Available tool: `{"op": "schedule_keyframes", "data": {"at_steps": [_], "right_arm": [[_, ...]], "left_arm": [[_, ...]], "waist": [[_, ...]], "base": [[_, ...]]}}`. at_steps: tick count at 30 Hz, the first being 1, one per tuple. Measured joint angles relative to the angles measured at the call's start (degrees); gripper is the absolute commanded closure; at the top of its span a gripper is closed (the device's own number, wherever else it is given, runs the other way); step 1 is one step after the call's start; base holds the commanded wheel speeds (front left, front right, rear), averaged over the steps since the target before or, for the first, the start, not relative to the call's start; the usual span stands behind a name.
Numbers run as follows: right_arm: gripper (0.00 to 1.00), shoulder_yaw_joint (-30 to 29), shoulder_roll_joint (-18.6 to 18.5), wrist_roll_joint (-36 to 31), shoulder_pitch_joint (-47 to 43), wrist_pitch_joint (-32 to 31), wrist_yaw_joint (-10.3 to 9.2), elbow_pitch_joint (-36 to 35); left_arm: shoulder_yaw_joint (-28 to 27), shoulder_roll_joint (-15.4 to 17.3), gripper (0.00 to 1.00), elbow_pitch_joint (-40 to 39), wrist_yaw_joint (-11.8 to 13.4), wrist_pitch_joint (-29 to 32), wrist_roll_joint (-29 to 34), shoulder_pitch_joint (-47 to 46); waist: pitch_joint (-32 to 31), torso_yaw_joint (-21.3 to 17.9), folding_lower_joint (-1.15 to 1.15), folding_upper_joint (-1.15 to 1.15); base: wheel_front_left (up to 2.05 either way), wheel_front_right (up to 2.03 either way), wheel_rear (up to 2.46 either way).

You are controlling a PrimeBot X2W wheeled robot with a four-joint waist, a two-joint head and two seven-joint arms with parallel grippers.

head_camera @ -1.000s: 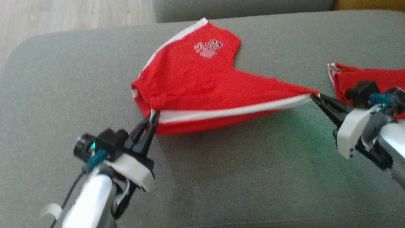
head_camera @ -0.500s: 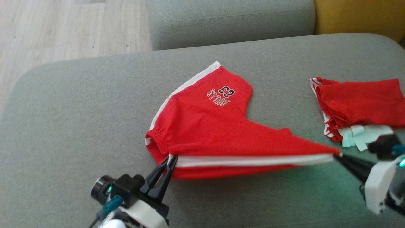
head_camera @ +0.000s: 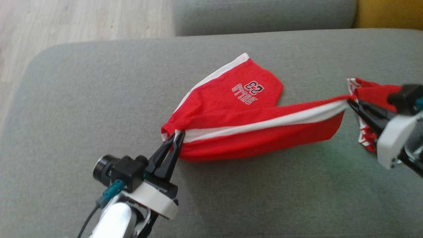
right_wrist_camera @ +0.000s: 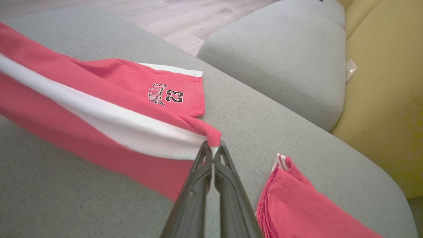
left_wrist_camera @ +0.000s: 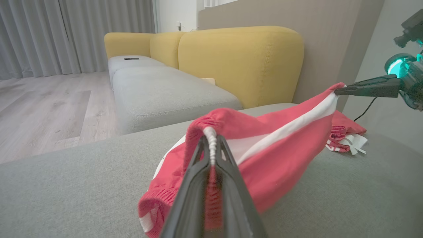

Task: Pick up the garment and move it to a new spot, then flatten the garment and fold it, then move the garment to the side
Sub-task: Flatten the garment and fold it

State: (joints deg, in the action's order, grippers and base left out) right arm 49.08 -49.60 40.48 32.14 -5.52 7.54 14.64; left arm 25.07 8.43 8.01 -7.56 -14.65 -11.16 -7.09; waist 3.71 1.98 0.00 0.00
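The garment (head_camera: 238,112) is a pair of red shorts with a white side stripe and "BULLS 23" printed on one leg. It hangs stretched between my two grippers above a grey sofa cushion (head_camera: 82,99), with the printed leg still resting on the cushion. My left gripper (head_camera: 178,134) is shut on the elastic waistband (left_wrist_camera: 210,138). My right gripper (head_camera: 349,100) is shut on the hem end of the striped leg (right_wrist_camera: 213,140). The garment (right_wrist_camera: 99,109) sags a little below the taut white stripe.
A second red folded garment (right_wrist_camera: 297,205) with a white tag lies on the cushion at the right, just behind my right gripper. Another grey cushion (head_camera: 264,13) and a yellow backrest (left_wrist_camera: 241,62) stand beyond. Wooden floor (head_camera: 49,23) lies off the left edge.
The head camera has shifted. My right gripper has lifted its end of the garment higher and farther back, so the striped leg now crosses over the printed leg. The left grip is unchanged.
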Motion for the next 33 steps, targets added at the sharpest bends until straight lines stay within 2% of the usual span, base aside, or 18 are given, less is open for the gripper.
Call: {"op": "schedule_keyframes", "data": {"at_steps": [8, 20, 28, 33], "right_arm": [[1.00, 1.54, 2.33, -3.11, 9.27, -2.47, 0.00, 2.93], [1.00, 12.73, 4.67, -3.85, 27.67, -4.58, 0.00, 11.62], [1.00, 19.41, 6.34, -2.53, 34.72, -3.48, 0.00, 19.52], [1.00, 22.03, 7.40, -1.62, 37.88, -2.38, 0.00, 23.40]], "left_arm": [[-0.49, -1.75, 1.00, 1.70, 0.00, 0.00, 0.18, -4.78], [-0.34, -5.13, 1.00, 8.40, 0.00, -0.01, 0.48, -14.61], [0.12, -6.00, 1.00, 10.92, 0.11, 0.00, -0.11, -17.39], [1.90, -6.21, 1.00, 10.78, 1.46, 0.00, -2.57, -18.59]], "waist": [[3.81, 3.02, 0.00, 0.00], [12.31, 9.49, 0.01, 0.00], [16.87, 14.18, 0.00, 0.00], [19.12, 16.19, 0.00, 0.00]], "base": [[0.00, 0.00, 0.00], [0.00, 0.00, 0.00], [0.00, 0.00, 0.00], [0.00, 0.00, 0.00]]}}
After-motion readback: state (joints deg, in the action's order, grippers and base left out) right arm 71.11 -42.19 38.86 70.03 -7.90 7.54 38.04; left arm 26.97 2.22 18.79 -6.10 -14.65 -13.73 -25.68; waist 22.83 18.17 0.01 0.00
